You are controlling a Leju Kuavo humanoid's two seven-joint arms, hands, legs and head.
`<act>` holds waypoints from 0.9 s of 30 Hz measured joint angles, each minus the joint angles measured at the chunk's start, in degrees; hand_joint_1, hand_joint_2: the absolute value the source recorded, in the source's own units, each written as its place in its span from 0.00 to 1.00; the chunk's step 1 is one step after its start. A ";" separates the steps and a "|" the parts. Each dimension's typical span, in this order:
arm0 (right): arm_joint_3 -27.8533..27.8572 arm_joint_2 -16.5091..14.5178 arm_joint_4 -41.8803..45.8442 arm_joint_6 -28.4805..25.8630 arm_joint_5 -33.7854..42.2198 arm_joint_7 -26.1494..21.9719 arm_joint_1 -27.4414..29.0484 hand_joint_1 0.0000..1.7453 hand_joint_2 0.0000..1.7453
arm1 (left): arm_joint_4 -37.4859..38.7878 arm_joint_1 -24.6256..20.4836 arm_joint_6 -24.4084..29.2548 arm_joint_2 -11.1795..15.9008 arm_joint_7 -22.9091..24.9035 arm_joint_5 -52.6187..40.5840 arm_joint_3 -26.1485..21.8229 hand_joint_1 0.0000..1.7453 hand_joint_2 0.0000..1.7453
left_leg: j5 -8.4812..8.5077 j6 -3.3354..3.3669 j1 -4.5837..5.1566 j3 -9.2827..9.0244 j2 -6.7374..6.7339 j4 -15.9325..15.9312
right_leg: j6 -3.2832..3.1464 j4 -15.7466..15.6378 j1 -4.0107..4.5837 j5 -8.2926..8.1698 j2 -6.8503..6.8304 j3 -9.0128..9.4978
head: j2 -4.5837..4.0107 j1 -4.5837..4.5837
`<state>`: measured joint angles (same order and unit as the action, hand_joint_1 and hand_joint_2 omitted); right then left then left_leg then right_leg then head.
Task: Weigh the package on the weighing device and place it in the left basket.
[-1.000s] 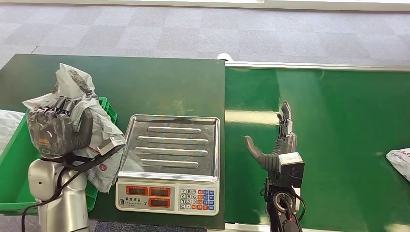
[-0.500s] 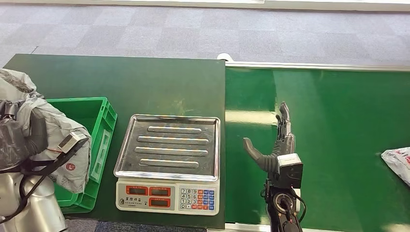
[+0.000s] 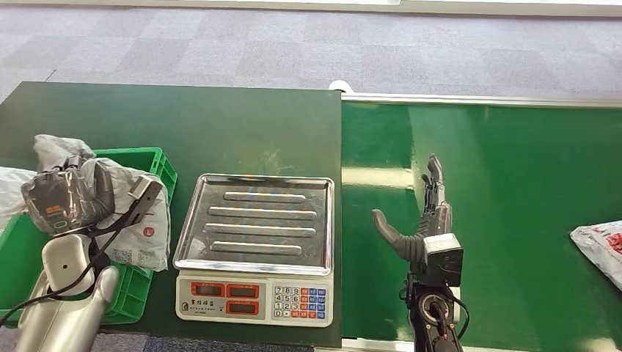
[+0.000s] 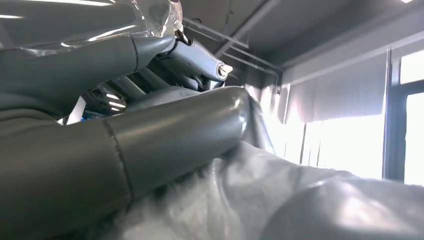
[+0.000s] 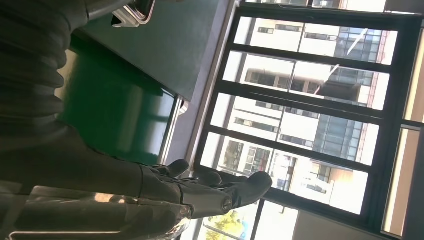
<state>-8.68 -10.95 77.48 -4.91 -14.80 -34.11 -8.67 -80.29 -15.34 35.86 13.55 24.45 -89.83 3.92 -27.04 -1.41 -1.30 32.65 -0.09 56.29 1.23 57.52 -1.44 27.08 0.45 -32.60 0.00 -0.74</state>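
My left hand (image 3: 67, 196) grips a crumpled grey plastic package (image 3: 139, 224) and holds it over the green basket (image 3: 156, 165) at the table's left edge. In the left wrist view my thumb (image 4: 165, 132) presses against the package's grey film (image 4: 310, 205). The weighing device (image 3: 257, 246), a scale with a bare steel pan and a keypad front, stands just right of the basket. My right hand (image 3: 424, 216) stands open and on edge over the green conveyor belt, fingers stretched forward and thumb out to the left, with nothing in it. Its fingers (image 5: 220, 192) are also extended in the right wrist view.
The dark green table (image 3: 220, 125) holds the basket and scale. The conveyor belt (image 3: 513, 205) runs to the right, with another white package (image 3: 601, 246) at its right edge. A pale bag (image 3: 10, 187) lies at the far left beside the basket. Grey carpet lies beyond.
My left hand has carried the package back right, toward the scale, and has lowered it over the basket. The white package on the belt has drifted slightly left. My right hand has barely moved.
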 joint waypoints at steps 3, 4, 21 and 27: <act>0.06 0.00 0.00 0.43 -0.17 -0.01 -0.05 0.00 1.00 | 1.65 -1.32 -2.37 4.11 6.56 0.00 7.26 0.00 0.00 | 0.00 0.00 0.01 0.00 0.01 0.01 | 0.00 0.00 -0.01 0.00 0.00 -0.01 | 0.00 -0.01; 0.08 0.00 0.00 0.63 -0.26 -0.01 -0.08 0.00 1.00 | 2.02 -1.75 -2.57 5.33 8.40 0.00 9.55 0.00 0.00 | 0.00 0.00 0.01 0.00 0.01 0.00 | 0.00 0.00 0.00 0.00 0.00 -0.01 | 0.00 -0.03; 0.37 -0.05 -0.01 0.98 -0.64 0.01 -0.72 0.00 1.00 | -3.02 -2.41 3.89 11.19 1.90 0.01 15.40 0.00 0.00 | -0.01 0.01 0.05 0.02 0.02 0.00 | 0.00 -0.01 -0.05 0.01 -0.01 0.00 | 0.00 -0.02; 0.29 -0.31 -0.02 0.86 -0.54 0.04 -0.89 0.00 1.00 | -11.41 1.87 4.25 -1.70 -18.28 0.20 0.90 0.00 0.00 | -0.05 0.03 0.10 0.04 -0.13 0.00 | 0.02 -0.03 -0.09 -0.01 0.14 -0.05 | 0.00 0.04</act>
<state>-8.38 -11.26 77.46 -4.05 -15.34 -34.07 -9.57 -91.70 -13.48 40.11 11.85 6.17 -89.63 4.82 -27.10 -1.39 -1.21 32.69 -0.23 56.29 1.25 57.50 -1.53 27.07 0.59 -32.64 0.00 -0.70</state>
